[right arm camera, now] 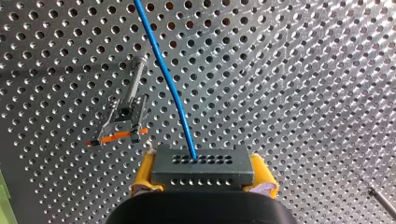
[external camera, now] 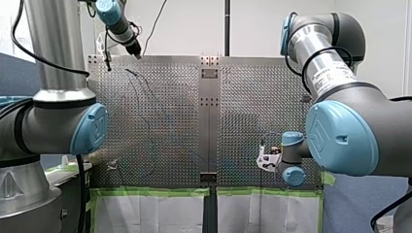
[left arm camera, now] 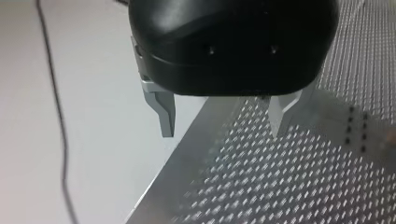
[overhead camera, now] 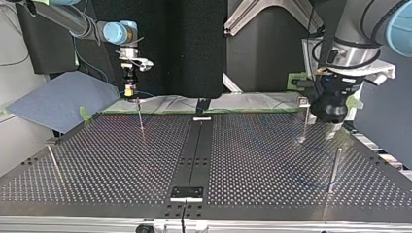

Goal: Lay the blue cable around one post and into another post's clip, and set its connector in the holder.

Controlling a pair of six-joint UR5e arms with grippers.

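Observation:
My right gripper [right arm camera: 203, 163] has its yellow pads shut on a grey connector block [right arm camera: 224, 173]. The blue cable [right arm camera: 168, 79] runs out of the block and away over the perforated table [right arm camera: 303, 84]. Beside the gripper stands a thin post with an orange-marked clip [right arm camera: 122, 122]. In the top view my right gripper [overhead camera: 128, 91] hangs just above a post [overhead camera: 140, 116] at the far left. My left gripper [left arm camera: 224, 122] is open with nothing between its metal fingers [left arm camera: 164, 114], over the table's edge. In the top view my left gripper [overhead camera: 335, 129] is at the right, beside a clip post [overhead camera: 305, 119].
Two more thin posts stand on the table, one near the top view's right edge [overhead camera: 334, 167] and one at its left [overhead camera: 54, 160]. A dark centre strip [overhead camera: 194, 150] carries small brackets at both ends [overhead camera: 186, 193]. Green tape lines the table's far edge [overhead camera: 160, 110].

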